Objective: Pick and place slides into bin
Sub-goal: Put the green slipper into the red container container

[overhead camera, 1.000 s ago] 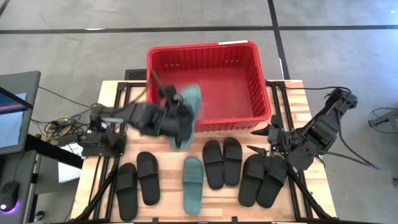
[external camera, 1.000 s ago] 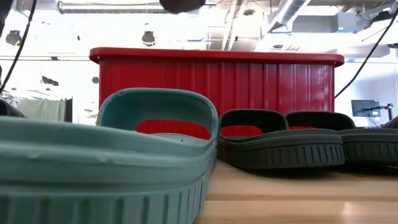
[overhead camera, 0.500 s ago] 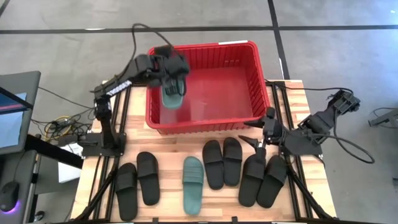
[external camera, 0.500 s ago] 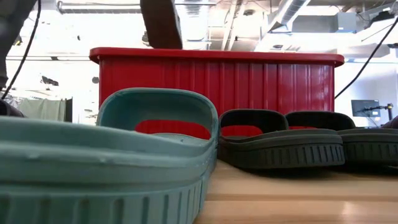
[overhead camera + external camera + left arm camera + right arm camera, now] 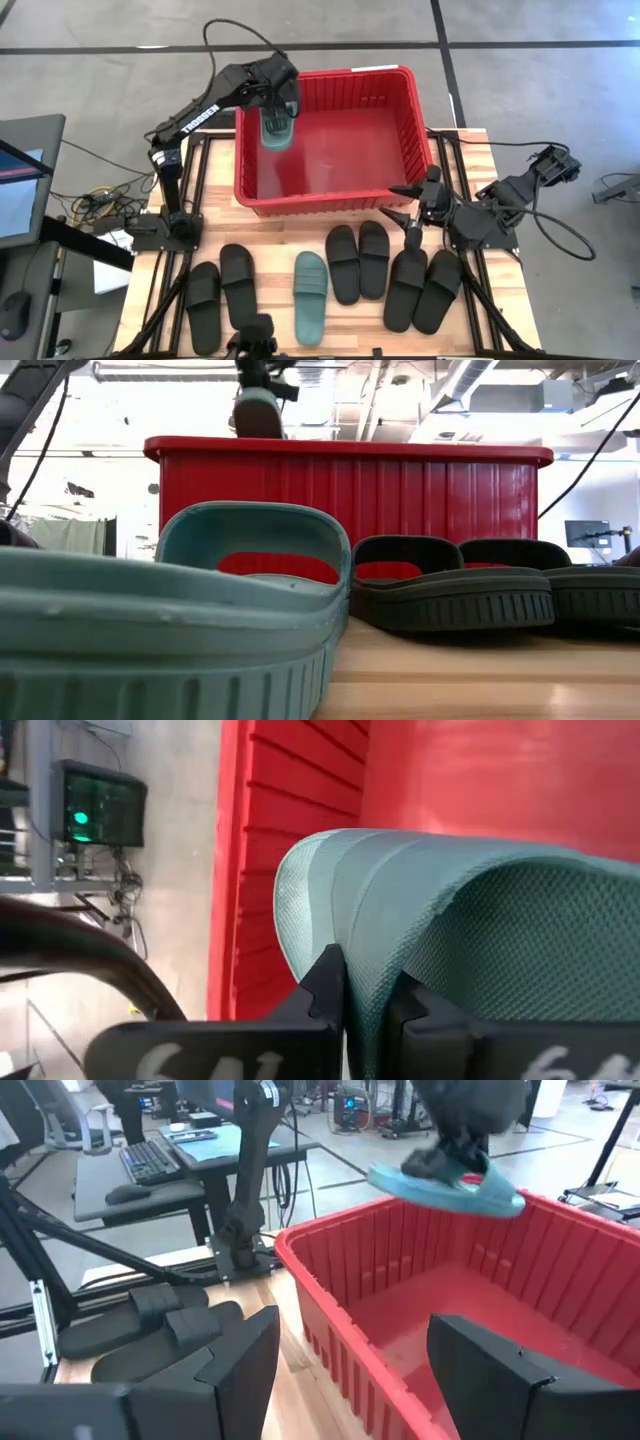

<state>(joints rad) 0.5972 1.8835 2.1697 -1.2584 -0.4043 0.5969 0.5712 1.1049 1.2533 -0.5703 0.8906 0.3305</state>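
Observation:
My left gripper is shut on a dull green slide, held over the far left corner of the red bin. The slide shows above the bin's rim in the low view and in the right wrist view. My right gripper is open and empty, just off the bin's near right corner, above the right black pair. The other green slide and two more black pairs lie flat on the table. My left gripper pinches a narrow green part of the slide between its two fingers; whether strap or edge, I cannot tell. The fingers come from above. The slide hangs below them, nearly level, clear of the bin's rim and floor.
The bin's floor shows bare red. The bin's near wall stands right behind the row of slides. A dark object sits at the table's near edge. Desks and a monitor stand beyond the table's left side.
My left gripper has carried the green slide from the bin's near left wall down and toward the far edge, over the rim; the slide now hangs above the bin's far left corner. My right gripper has moved a little toward the bin's near right corner.

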